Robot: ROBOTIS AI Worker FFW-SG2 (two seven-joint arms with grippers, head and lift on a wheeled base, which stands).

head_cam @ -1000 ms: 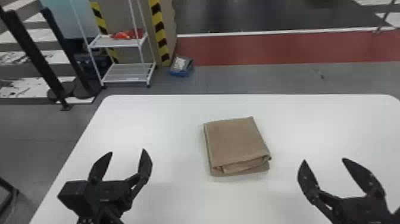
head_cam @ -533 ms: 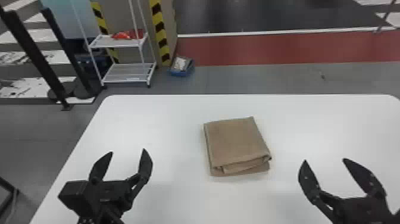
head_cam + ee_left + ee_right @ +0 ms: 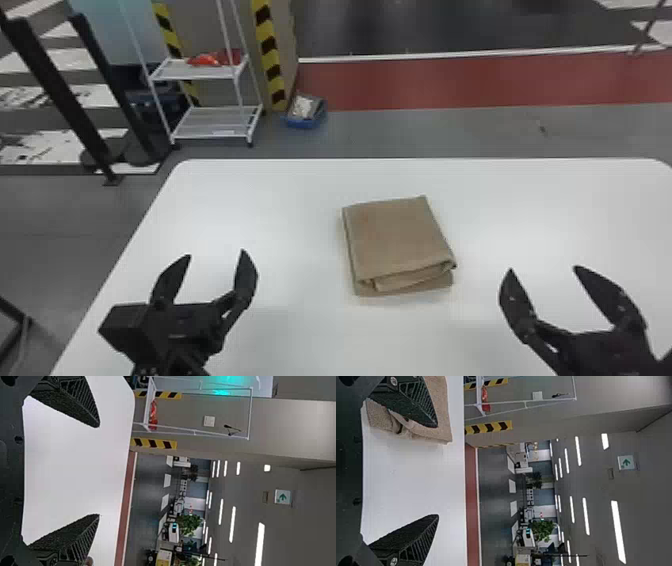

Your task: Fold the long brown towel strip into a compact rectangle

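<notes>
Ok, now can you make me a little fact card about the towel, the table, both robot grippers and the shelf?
towel: brown, folded into a compact, roughly rectangular stack, layers showing at its near edge
table: white, under the towel
left gripper: above the table, left of the towel, fingers open, holding nothing
right gripper: above the table, right of the towel, fingers open, holding nothing
shelf: white rack on the floor beyond the table, something red on its upper level
folding: looks done, or nearly so
</notes>
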